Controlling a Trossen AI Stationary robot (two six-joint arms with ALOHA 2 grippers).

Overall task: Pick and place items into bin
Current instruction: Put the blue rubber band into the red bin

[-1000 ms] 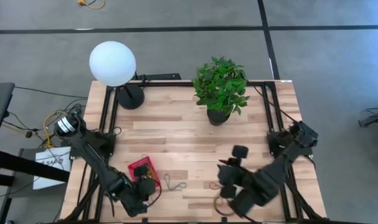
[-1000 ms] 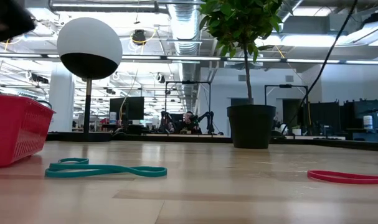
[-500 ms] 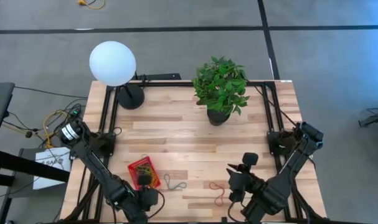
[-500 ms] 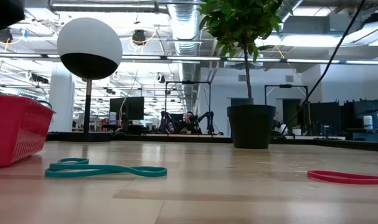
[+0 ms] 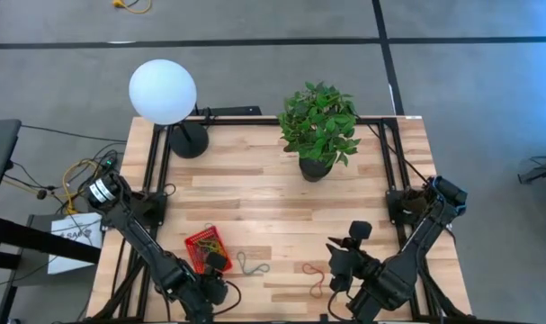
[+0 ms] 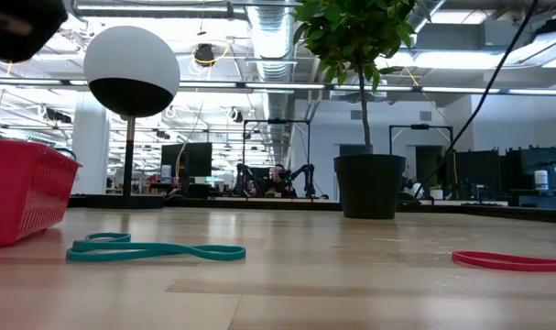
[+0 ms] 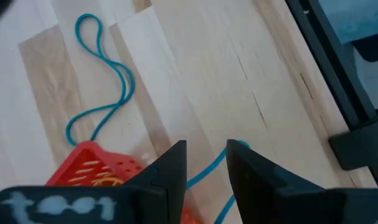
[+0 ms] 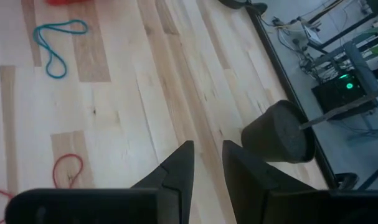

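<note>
The red mesh basket [image 5: 203, 243] [image 6: 21, 188] [image 7: 89, 165] stands near the table's near-left corner with yellow and orange loops [image 7: 108, 182] inside. My left gripper [image 5: 214, 263] [image 7: 207, 158] hovers over the basket's near-right corner, part open around a teal loop. A second teal loop [image 5: 251, 264] [image 6: 154, 249] [image 7: 104, 74] [image 8: 51, 43] lies flat on the wood right of the basket. A red loop [image 5: 314, 272] [image 6: 506, 260] [image 8: 67, 169] lies farther right. My right gripper [image 5: 331, 263] [image 8: 207, 155] hangs part open above the table just right of the red loop, touching nothing. My left gripper has a teal loop running between its two fingers, coming at it from above and slanting. One bend of the loop [image 7: 238, 144] curls out beside a fingertip. Two slack strands [image 7: 198, 177] trail back under the fingers, over the basket's corner.
A potted plant [image 5: 316, 166] [image 6: 369, 183] [image 8: 279, 134] stands at the far middle and a white globe lamp [image 5: 163, 90] [image 6: 131, 71] at the far-left corner. Black frame rails [image 5: 151, 189] run along both sides. Bare wood lies between the loops and the pot.
My right arm has drawn back toward the table's right and near edge, uncovering the red loop. My left gripper dipped toward the near edge, staying over the basket's corner. The loops on the table have stayed where they were.
</note>
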